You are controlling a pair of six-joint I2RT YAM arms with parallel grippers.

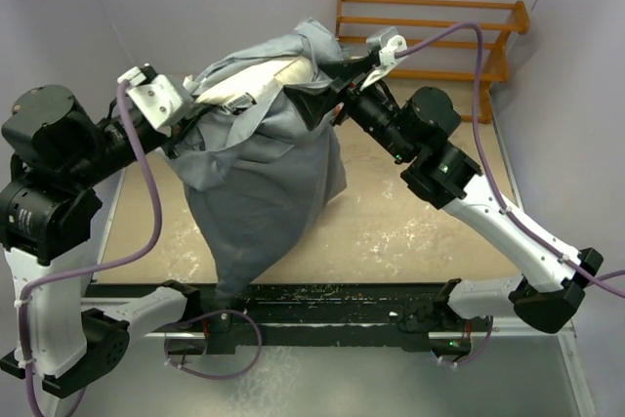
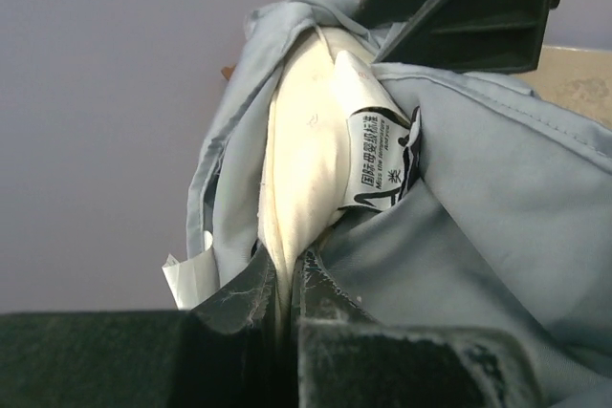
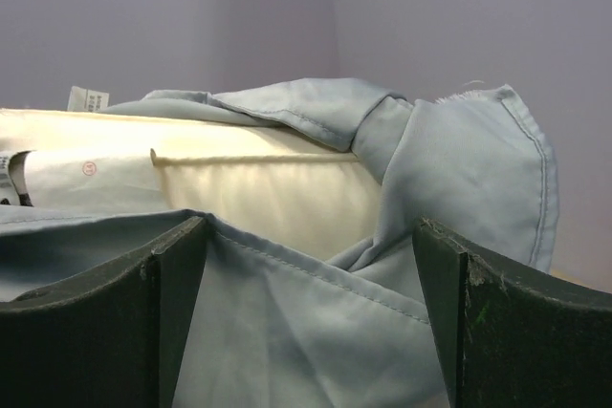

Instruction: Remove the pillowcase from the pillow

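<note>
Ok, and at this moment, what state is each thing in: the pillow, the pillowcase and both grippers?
pillowcase: partly on, mouth pulled back, the rest hanging limp.
pillow: one end bare, the rest inside the pillowcase, held up in the air.
left gripper: shut on the pillow's bare edge.
right gripper: open, pillowcase cloth lying between its fingers.

Raised above the bench [image 1: 420, 222], centre-left: pillow [image 1: 262, 80] inside pillowcase [image 1: 264, 183], with only its upper edge out at the mouth. The pillowcase hangs from there down toward the near edge, between the two arms. The left gripper [image 2: 287, 263] is at the left of the mouth, pinched on the pillow's edge seam. The right gripper [image 3: 308, 236] is at the right of the mouth, fingers spread, pillowcase cloth lying between them. A label [image 2: 381, 160] on the pillow sits just beside the hem. A rack [image 1: 430, 36] stands behind, far right.
</note>
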